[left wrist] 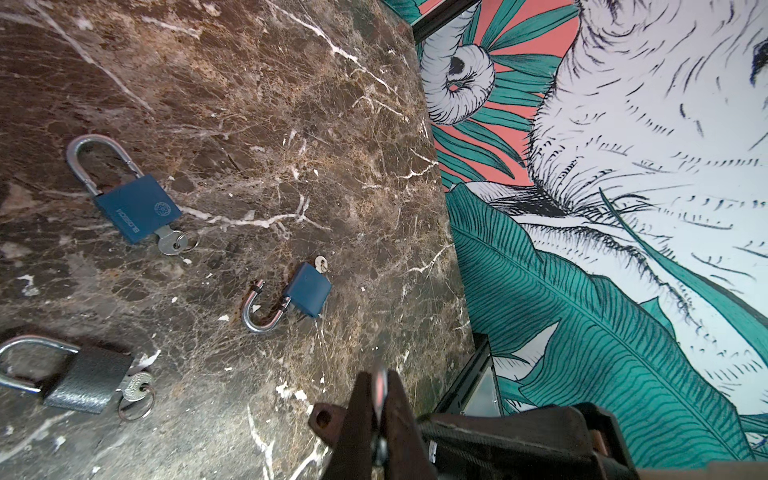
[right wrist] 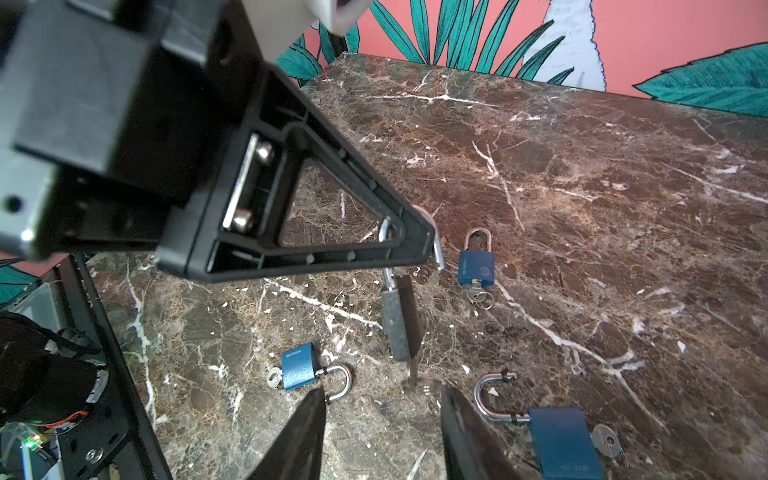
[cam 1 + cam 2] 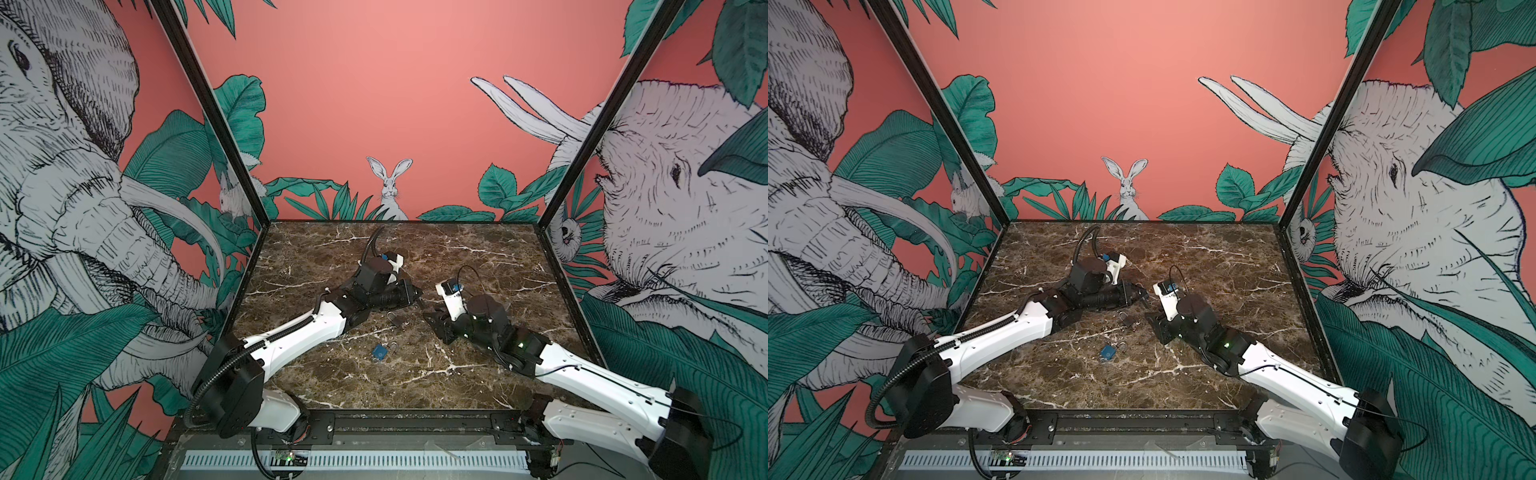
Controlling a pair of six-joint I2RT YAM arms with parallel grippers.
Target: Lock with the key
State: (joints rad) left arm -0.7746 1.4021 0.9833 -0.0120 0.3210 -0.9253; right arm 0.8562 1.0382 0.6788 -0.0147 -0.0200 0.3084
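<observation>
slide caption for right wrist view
Open right hand faces a keyed grey padlock partly behind the left hand, three blue padlocks nearby.

Marble tabletop (image 1: 291, 104) bears a large blue padlock (image 1: 137, 208), a small blue padlock (image 1: 307, 289) and a grey padlock (image 1: 87, 384), keys (image 1: 170, 243) inserted

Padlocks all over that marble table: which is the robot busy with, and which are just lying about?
In use: hanging grey padlock, gripped by its shackle in the left gripper; its key underneath; right gripper, open, close to that key.
Lying about for now: small blue padlock; shut blue padlock; large blue padlock; second grey padlock.
</observation>
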